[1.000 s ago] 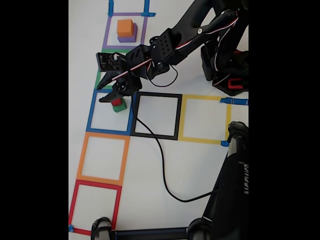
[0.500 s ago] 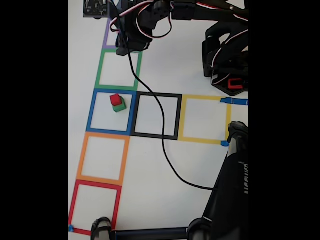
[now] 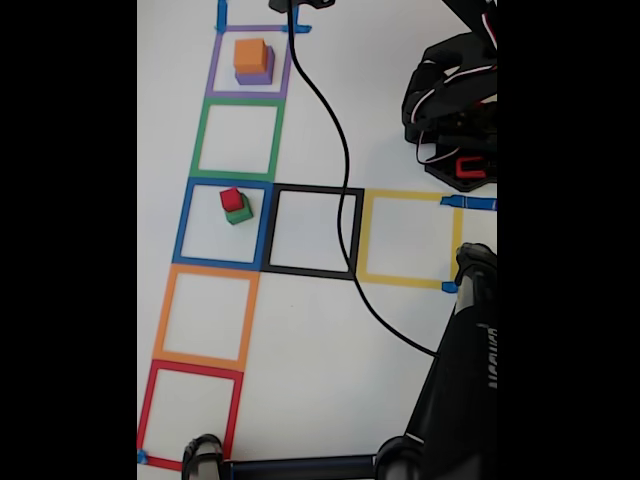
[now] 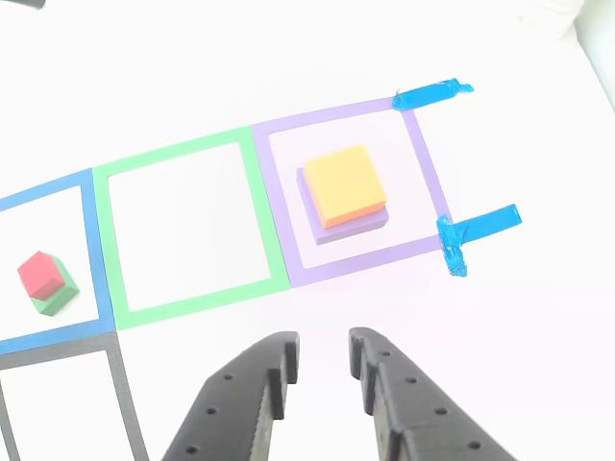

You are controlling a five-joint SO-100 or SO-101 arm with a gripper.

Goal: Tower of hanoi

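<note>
a: where are the blocks?

b: the red cube (image 3: 232, 199) sits on the green cube (image 3: 240, 214) in the blue square (image 3: 184, 225). the orange cube (image 4: 345, 184) sits on the purple cube (image 4: 352, 225) in the purple square (image 4: 428, 175).

a: and the gripper (image 4: 321, 357)?

b: it hangs in the air near the purple square, holding nothing. its jaws stand a little apart.

a: what step is this?

b: i think it is going for the orange cube. it needs to go down over it and pinch only that one.

a: what changed?

b: a second ago the gripper was at the red cube. now it has gone up to the far end, and the red cube stays put.
</note>
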